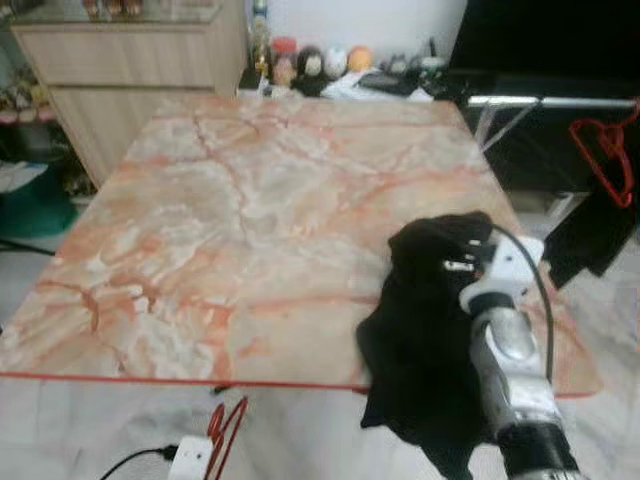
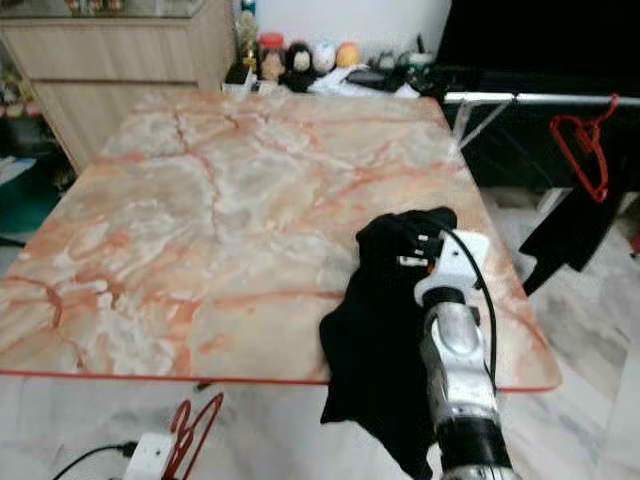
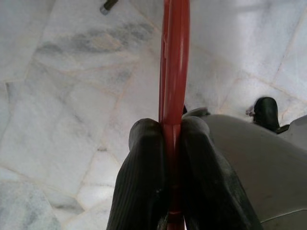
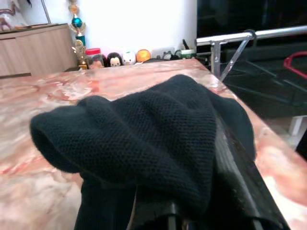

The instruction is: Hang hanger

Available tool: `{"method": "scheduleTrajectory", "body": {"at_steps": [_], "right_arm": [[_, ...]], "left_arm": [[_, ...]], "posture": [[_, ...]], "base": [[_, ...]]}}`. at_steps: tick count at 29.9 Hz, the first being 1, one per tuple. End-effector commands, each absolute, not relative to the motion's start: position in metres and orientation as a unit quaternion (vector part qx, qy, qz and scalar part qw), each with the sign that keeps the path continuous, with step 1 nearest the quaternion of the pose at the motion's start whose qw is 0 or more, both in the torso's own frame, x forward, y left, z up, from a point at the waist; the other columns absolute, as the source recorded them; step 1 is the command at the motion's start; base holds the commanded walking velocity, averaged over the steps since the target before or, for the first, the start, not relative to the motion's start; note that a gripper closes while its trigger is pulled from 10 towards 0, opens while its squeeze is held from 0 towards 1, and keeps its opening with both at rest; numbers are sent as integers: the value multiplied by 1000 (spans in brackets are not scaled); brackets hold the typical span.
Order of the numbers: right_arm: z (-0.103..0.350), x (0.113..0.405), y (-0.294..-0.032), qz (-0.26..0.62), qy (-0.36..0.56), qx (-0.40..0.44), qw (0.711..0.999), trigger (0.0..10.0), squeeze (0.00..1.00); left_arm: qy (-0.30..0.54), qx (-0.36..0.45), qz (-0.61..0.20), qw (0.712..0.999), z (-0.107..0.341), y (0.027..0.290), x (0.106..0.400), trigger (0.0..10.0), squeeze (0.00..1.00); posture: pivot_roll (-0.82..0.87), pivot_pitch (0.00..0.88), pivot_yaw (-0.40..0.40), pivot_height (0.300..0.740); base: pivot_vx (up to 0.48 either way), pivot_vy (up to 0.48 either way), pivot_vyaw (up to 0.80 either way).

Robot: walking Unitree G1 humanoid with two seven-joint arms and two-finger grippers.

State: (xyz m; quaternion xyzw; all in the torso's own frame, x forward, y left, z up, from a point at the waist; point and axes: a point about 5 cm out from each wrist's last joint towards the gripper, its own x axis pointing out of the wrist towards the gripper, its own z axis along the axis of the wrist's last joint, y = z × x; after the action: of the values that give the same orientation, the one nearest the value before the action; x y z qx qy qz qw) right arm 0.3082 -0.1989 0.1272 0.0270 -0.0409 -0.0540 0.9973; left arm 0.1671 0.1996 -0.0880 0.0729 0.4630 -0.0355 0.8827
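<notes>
A red hanger (image 3: 173,72) of thin plastic is clamped between the two black fingers of the left gripper (image 3: 171,139), low beside the table's near edge above the marble floor. Another red hanger (image 1: 607,150) hangs by its hook on the silver rail (image 1: 550,101) at the right.

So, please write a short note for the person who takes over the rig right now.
Left end effector: low beside the table, shut on a red hanger above the floor.
Right end effector: over the marble table, draped in a black garment; finger state not visible.
A second red hanger already hangs on the metal rail to the right.
Done: hanger and garment picked up.
Left: probably put the garment on the hanger, then hang it on the rail.
</notes>
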Motion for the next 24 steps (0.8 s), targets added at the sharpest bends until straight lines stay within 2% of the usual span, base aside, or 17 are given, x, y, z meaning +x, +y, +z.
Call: {"method": "scheduleTrajectory", "body": {"at_steps": [1,4,5,14,15,24], "right_arm": [[129,306,-197,-53,-37,31,997,10000,0],[127,299,-196,-57,-29,41,997,10000,0],[126,296,-194,-57,-24,50,997,10000,855],[125,295,-193,-57,-23,52,997,10000,855],[122,293,-191,-57,-8,47,997,10000,1000],[116,282,-193,-59,40,33,997,10000,1000]], "left_arm": [[474,83,-48,875,-91,198,161,10000,0],[478,84,-51,873,-93,194,158,10000,0],[481,84,-54,871,-94,191,157,10000,0],[482,84,-55,871,-94,191,156,10000,0],[483,84,-58,870,-93,186,161,10000,0],[478,83,-67,872,-89,170,178,10000,0]], "posture": [[24,42,-32,740],[23,37,-33,740],[24,37,-33,740],[25,36,-34,740],[29,32,-38,740],[26,37,-41,740]], "base": [[0,0,0],[0,0,0],[0,0,0],[0,0,0],[0,0,0],[0,0,0]]}}
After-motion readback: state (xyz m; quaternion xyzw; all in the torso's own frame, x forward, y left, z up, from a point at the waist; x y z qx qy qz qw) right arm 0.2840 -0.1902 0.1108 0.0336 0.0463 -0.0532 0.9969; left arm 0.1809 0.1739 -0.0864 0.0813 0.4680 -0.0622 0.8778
